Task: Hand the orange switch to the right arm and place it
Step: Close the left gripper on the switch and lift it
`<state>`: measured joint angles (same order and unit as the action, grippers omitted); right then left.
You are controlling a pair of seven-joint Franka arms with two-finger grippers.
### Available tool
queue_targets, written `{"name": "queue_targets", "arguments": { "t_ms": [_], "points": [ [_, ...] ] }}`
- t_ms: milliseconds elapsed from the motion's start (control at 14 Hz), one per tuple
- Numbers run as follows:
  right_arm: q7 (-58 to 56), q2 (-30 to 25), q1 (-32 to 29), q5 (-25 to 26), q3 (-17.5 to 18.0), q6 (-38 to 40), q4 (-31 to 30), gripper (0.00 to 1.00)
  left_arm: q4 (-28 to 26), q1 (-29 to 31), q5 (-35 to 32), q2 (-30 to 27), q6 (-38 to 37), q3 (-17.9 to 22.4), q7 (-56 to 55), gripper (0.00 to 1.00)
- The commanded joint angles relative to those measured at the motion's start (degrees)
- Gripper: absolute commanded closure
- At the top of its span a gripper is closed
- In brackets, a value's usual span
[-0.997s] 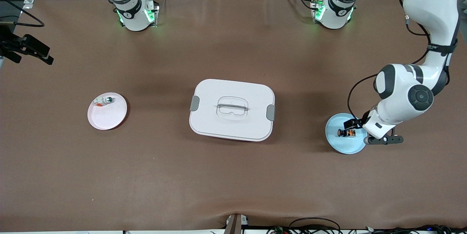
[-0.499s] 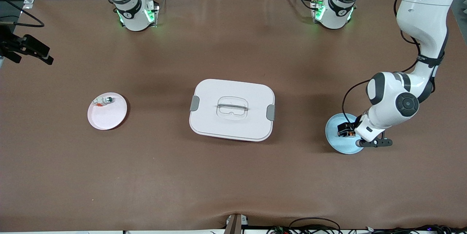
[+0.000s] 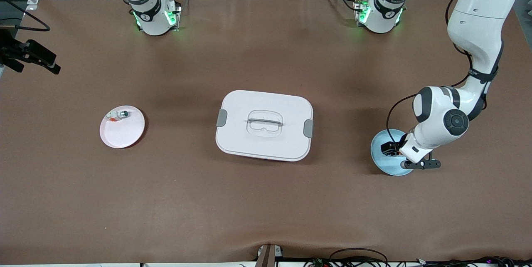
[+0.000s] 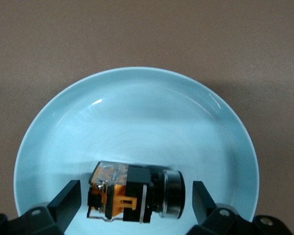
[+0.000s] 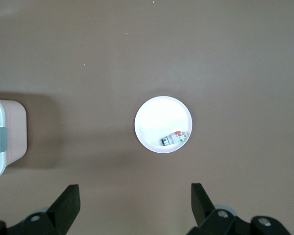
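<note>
Left gripper (image 4: 136, 203): low over the light blue plate (image 3: 384, 163) at the left arm's end of the table, fingers (image 4: 68, 199) spread wide, one on each flank of the orange switch (image 4: 134, 193) and neither touching it. Nothing held.

Orange switch: lying on its side in the plate, black body with orange band, metal-ringed end toward one finger. It sits at about the middle of the plate; bare plate surface shows around the rest of it. In the front view the gripper hides most of it.

Right gripper (image 5: 136, 205): high above the white plate (image 5: 157, 115), jaws apart, empty. That arm waits. The small white part (image 5: 174, 138) lies against the plate's rim.

White lidded box (image 3: 264, 124): centre of the table, between the two plates and well apart from both.

Open room: bare brown table (image 3: 266, 208) around both plates and along the whole strip nearest the front camera.
</note>
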<state>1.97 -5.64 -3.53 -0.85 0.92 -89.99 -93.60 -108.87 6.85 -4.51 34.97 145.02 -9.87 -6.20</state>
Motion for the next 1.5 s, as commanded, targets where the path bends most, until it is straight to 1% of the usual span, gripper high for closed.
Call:
{"name": "queue_targets", "arguments": {
  "t_ms": [0, 142, 214, 356, 427, 499, 570, 641, 855, 997, 1068, 1211, 1424],
  "points": [
    [0.8, -1.0, -0.2, -0.1, 0.1, -0.5, -1.1, 0.00, 0.9, 0.3, -1.1, 0.9, 0.9, -0.2, 0.6, 0.00],
    [0.8, -1.0, -0.2, -0.1, 0.1, -0.6, -1.1, 0.00, 0.9, 0.4, -1.1, 1.0, 0.9, -0.2, 0.6, 0.01],
    [0.8, -1.0, -0.2, -0.1, 0.1, -0.6, -1.1, 0.00, 0.9, 0.4, -1.1, 1.0, 1.0, -0.2, 0.6, 0.08],
    [0.7, -1.0, -0.8, -0.1, 0.0, -0.3, -1.1, 0.00, 0.9, 0.4, -1.4, 1.0, 0.9, -0.2, 0.6, 0.33],
    [0.2, -1.0, -1.5, -0.1, 0.1, -0.3, -1.1, 0.00, 0.9, 0.1, -1.5, 0.7, 0.5, -0.1, 0.2, 0.49],
    [0.2, -1.0, -1.5, -0.1, 0.1, -0.3, -1.1, 0.00, 1.0, -0.2, -2.4, -0.5, -0.2, 0.0, 0.1, 0.63],
    [0.2, -1.0, -1.3, -0.1, 0.1, -0.2, -1.1, 0.00, 1.0, 0.2, -2.6, -2.3, -2.5, -0.1, 0.1, 0.75],
    [0.2, -1.0, -1.2, -0.1, 0.1, -0.1, -1.1, 0.00, 1.5, 0.4, -2.6, -3.9, -5.2, -0.2, 0.1, 0.82],
    [0.2, -1.0, -1.2, -0.1, 0.2, -0.3, -0.7, 0.00, 3.5, 0.1, -1.9, -9.0, -14.3, -0.6, 0.1, 0.83],
    [0.1, -0.9, -1.1, 0.0, 0.3, 0.8, -0.2, 0.00, 6.7, 0.4, -1.4, -11.8, -23.0, -3.3, -0.6, 0.83],
    [0.5, -0.9, -1.1, 0.0, 0.4, 0.9, 0.2, 0.00, 8.9, 0.4, -0.2, -12.8, -27.6, -3.8, -1.2, 0.83],
    [0.5, 0.4, -1.7, -0.1, 0.1, 1.0, 2.1, 0.00, 13.8, 0.2, 3.3, -13.4, -36.0, -4.6, -1.8, 0.83],
    [0.1, 1.5, -2.9, 0.0, 0.0, 1.2, 2.1, 0.00, 18.5, 0.2, 5.7, -14.2, -43.3, -7.1, -6.1, 0.83]
  ]
}}
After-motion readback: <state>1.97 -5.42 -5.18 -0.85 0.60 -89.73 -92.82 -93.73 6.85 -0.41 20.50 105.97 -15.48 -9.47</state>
